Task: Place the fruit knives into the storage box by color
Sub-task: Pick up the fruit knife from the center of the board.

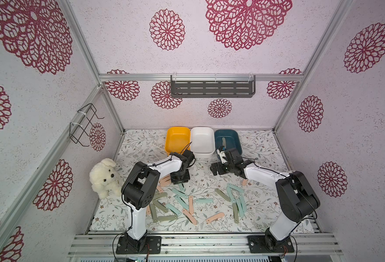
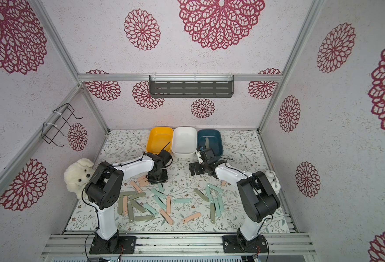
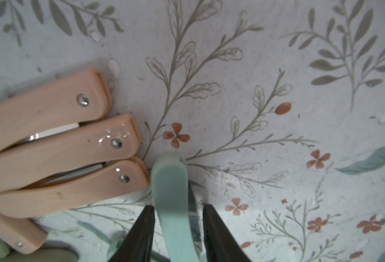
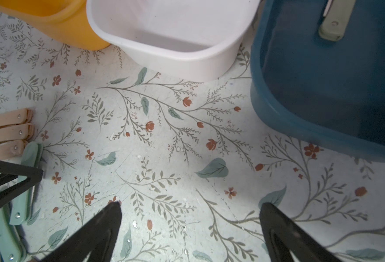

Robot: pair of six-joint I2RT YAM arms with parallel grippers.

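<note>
The top views hide the left gripper's fingertips under its own body, so you only get them from the wrist views. Nearest the arm bases, the loose fruit knives (image 1: 201, 200) lie scattered over the flowered mat (image 1: 262, 204) in peach, mint and olive. They overlap and the arms cover some, so you get no firm count per colour.

Just past that scatter, the left gripper (image 3: 178, 206) points down at the mat with one mint knife (image 3: 169, 181) between its fingers (image 3: 141, 231). The knife lies flat. One finger touches it and a thin strip shows before the other, so you cannot tell whether they pinch it. Just beside its tip, three peach knives (image 3: 62, 147) lie fanned with their rivet ends toward it.

Only the top views give you the one plush dog (image 1: 105, 177), at the mat's left edge.

The right gripper (image 4: 190, 205) hangs over bare mat near the blue box, its fingers spread wide with nothing between them.

Farther back, three boxes stand side by side: yellow box (image 1: 178, 139), white box (image 1: 202, 140) and blue box (image 1: 233, 139). The blue box holds one olive knife (image 4: 333, 25), and the right wrist view shows you its rivet.

Farthest back are one slotted shelf (image 1: 212, 88) on the far wall and one wire rack (image 1: 85, 122) on the left wall.
</note>
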